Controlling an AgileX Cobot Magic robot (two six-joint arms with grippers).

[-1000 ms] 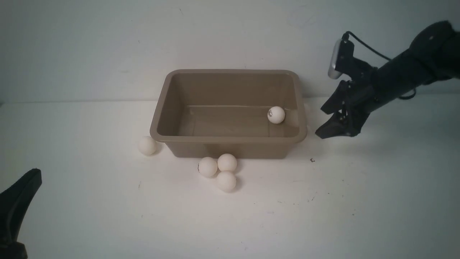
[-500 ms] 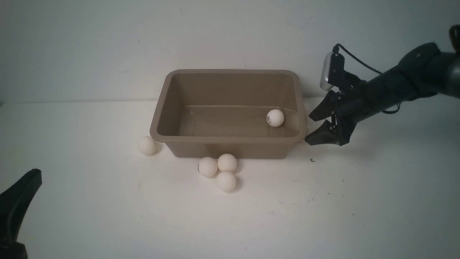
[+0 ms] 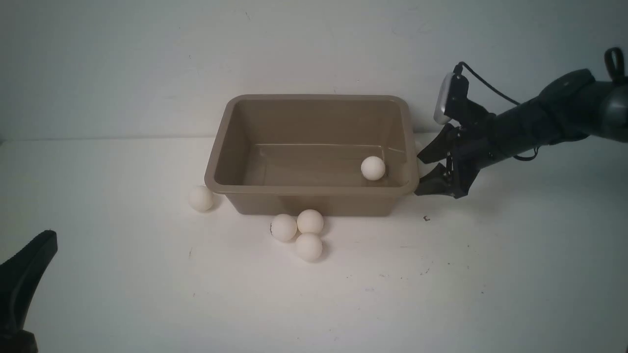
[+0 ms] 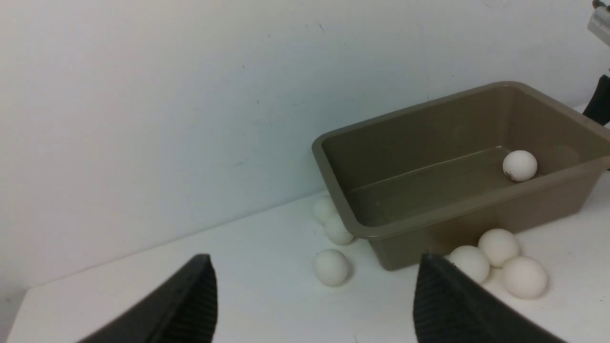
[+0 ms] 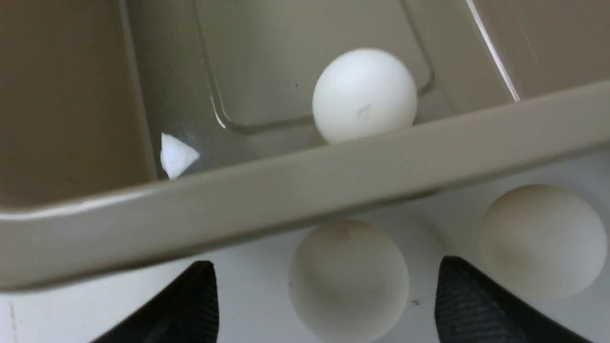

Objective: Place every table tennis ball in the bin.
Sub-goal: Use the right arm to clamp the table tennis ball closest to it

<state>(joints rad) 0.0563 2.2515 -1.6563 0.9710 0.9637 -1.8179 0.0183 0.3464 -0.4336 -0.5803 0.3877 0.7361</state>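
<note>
White worktop [image 3: 441,294] bears the bin [image 3: 314,189], one table tennis ball [image 3: 373,168] inside. Right hand [image 3: 423,176], fingers apart, points at a second ball [image 5: 348,281] outside the right wall, unclamped. Left hand [image 4: 314,258] apart, empty, well clear. Three balls [image 3: 310,221] cluster at the front wall.

Light: soft, diffuse, cool-tinted; moderately bright.
Shadows: faint, just right of the bin [image 3: 314,190] and of the table tennis balls [image 3: 309,247] before it.
Glare: white glint inside the bin.
Focus: right wrist close-up soft.
</note>
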